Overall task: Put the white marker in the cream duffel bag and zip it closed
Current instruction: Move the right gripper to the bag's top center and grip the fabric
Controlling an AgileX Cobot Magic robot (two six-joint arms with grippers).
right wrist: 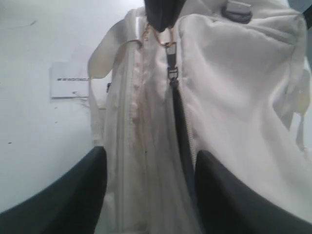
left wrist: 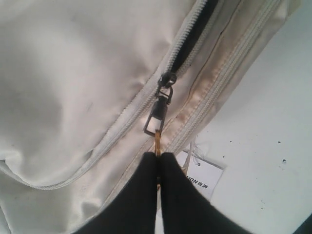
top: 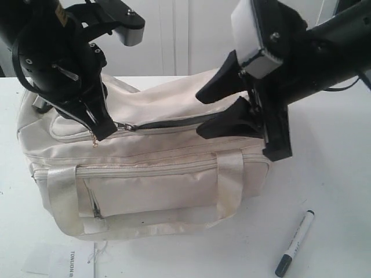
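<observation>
White marker [top: 295,242]: lies flat on the table [top: 336,174] at about 4 o'clock from the bag, well apart from it, dark cap toward 7 o'clock. Neither gripper holds it and it is not yet bagged.
Cream duffel bag [top: 145,168]: centre of the table, front pocket toward 6 o'clock. The top zipper is partly open, with a dark slit running from the slider toward 3 o'clock.
Zipper pull [left wrist: 156,121]: hangs off the slider near the bag's 10 o'clock corner.
Left gripper [top: 103,132]: fingers pressed together, pinching the gold end of the zipper pull. Judged purpose is to work the slider along its track.
Right gripper [top: 203,114]: jaws spread wide and empty, astride the zipper line at the bag's 2 o'clock end. It is probably placed there to steady the fabric against the pull — contact cannot be confirmed.
Paper tag [top: 72,260]: on the table at 7 o'clock, clear of the work.
Outstanding: marker pickup, insertion, closing the zipper.
</observation>
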